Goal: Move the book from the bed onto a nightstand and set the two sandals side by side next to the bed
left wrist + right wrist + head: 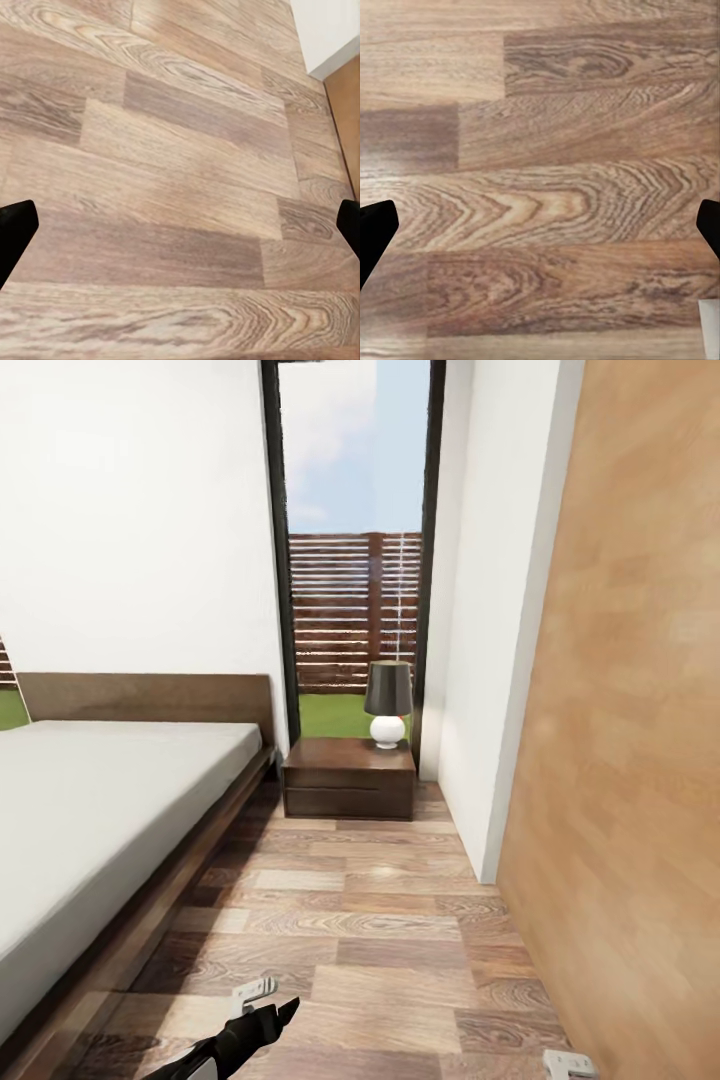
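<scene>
The bed (90, 810), with its pale grey mattress and brown headboard, runs along the left of the head view. Beyond its head end stands the dark brown nightstand (348, 777), in front of the tall dark-framed glass door (350, 540). The book and the two sandals are out of view. Low over the plank floor, my left gripper (268, 1005) is open, its dark fingertips (15, 229) wide apart with nothing between them. A white tip of my right gripper (568, 1065) peeks in at the bottom edge. It is open too, with its fingertips (375, 232) spread over bare floor.
A lamp (387, 702) with a dark shade and white base takes the right part of the nightstand's top. A white wall corner (500, 660) and a wood-panelled wall (630, 760) close in the right side. Wood-plank floor (350, 920) forms an aisle between bed and wall.
</scene>
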{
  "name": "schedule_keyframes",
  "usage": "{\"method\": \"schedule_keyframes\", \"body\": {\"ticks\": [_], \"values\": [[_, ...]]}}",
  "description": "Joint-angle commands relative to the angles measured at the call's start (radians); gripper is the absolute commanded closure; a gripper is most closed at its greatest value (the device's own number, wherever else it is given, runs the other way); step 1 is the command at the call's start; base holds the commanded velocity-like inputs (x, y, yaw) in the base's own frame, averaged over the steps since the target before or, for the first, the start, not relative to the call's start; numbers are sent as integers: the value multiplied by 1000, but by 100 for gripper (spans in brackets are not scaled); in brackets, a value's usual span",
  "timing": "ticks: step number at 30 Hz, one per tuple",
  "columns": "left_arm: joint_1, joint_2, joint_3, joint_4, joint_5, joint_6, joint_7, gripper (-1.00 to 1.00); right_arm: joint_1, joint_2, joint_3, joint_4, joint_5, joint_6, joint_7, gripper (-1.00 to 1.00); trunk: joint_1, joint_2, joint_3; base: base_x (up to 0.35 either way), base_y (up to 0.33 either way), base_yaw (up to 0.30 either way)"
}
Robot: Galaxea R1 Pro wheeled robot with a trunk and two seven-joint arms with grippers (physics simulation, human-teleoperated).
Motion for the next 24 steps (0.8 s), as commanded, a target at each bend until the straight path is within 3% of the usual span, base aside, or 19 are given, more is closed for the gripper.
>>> {"method": "schedule_keyframes", "body": {"ticks": [1,24], "values": [[-1,0,7,1,1,-1,-5,-100,-1,0,-8,0,9,-1,5,-100,0,0,-2,0,0,-16],[-1,0,8,2,1,-2,-5,-100,-1,0,-8,0,12,-1,5,-100,0,0,-37,0,0,-1]]}}
